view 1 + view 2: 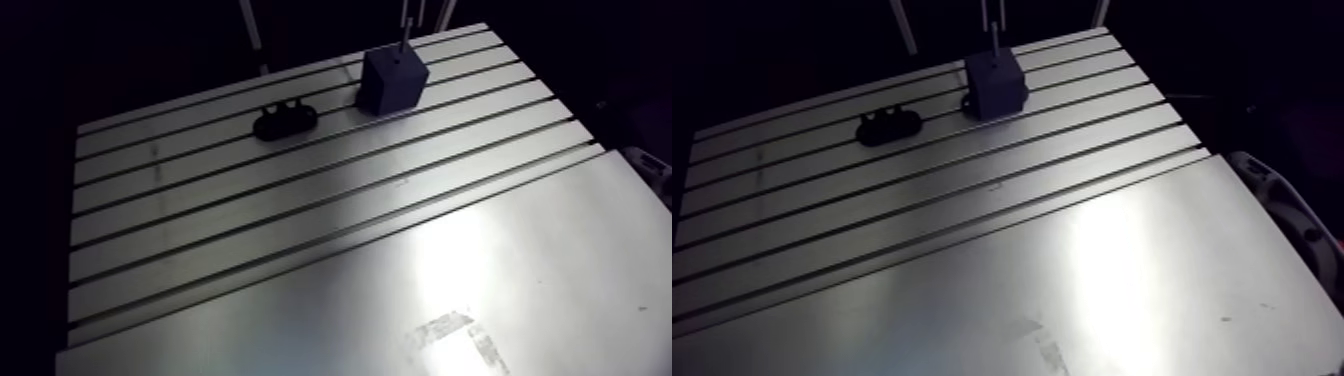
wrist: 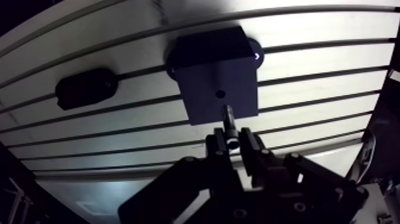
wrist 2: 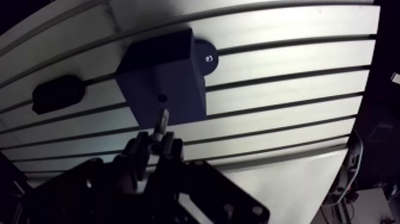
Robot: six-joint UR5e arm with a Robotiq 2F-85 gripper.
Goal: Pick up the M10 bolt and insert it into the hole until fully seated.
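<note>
Claw (image 2: 233,140) points down over the dark block (image 2: 217,74), clenched on the bolt (image 2: 229,119). The hole (image 2: 220,93) is just ahead of the bolt's tip, at twelve o'clock.

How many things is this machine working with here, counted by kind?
bolt, gripped in the claw: 1
dark block with a hole: 1
black oval piece on the table: 1
Total: 3

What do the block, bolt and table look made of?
The block: matte dark, crisp edges, likely plastic, maybe anodised metal. The bolt: dull grey metal with a faint glint, probably steel. The table: bare aluminium, slotted, satin finish throwing broad glare.
</note>
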